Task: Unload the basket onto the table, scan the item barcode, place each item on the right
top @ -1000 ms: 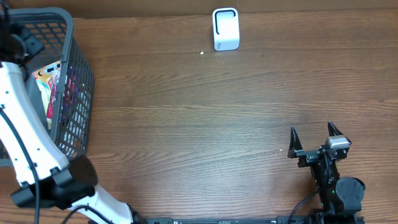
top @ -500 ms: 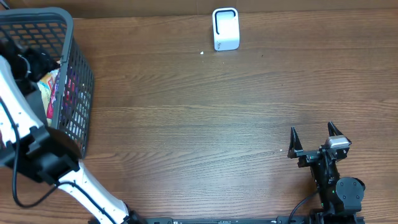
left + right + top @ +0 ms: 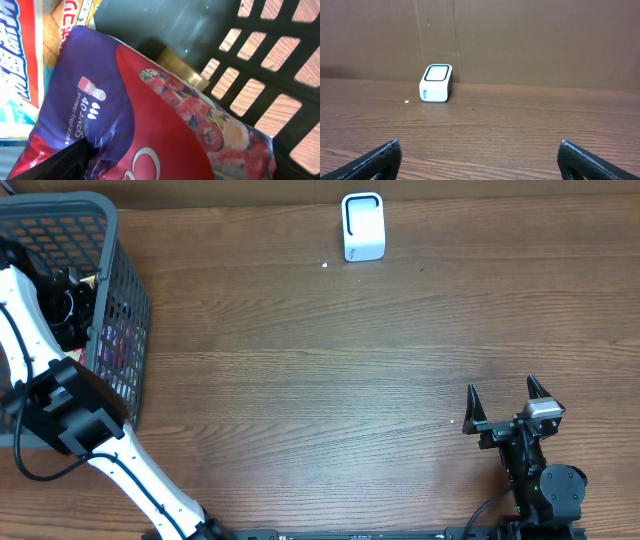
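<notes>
Table (image 3: 300,380), one basket (image 3: 125,290), one scanner (image 3: 362,226), some packs (image 3: 125,110); right end effector (image 3: 507,402) wide, left end effector (image 3: 62,304) unclear

A purple and red flowered pack (image 3: 150,115) lies in the basket (image 3: 280,65) near its mesh wall, a white packet (image 3: 20,60) beside it; a black finger (image 3: 60,162) overlaps the pack's corner

My left arm (image 3: 28,340) is made of smooth white links; a blocky black joint housing (image 3: 72,415) sits between them; a thin black cable (image 3: 20,458) loops beside it; my right arm (image 3: 545,480) is all black, with a round joint near its base; my right gripper (image 3: 501,386) has two pointed black fingers (image 3: 472,405) and a small silver-grey block (image 3: 543,409) on top.
</notes>
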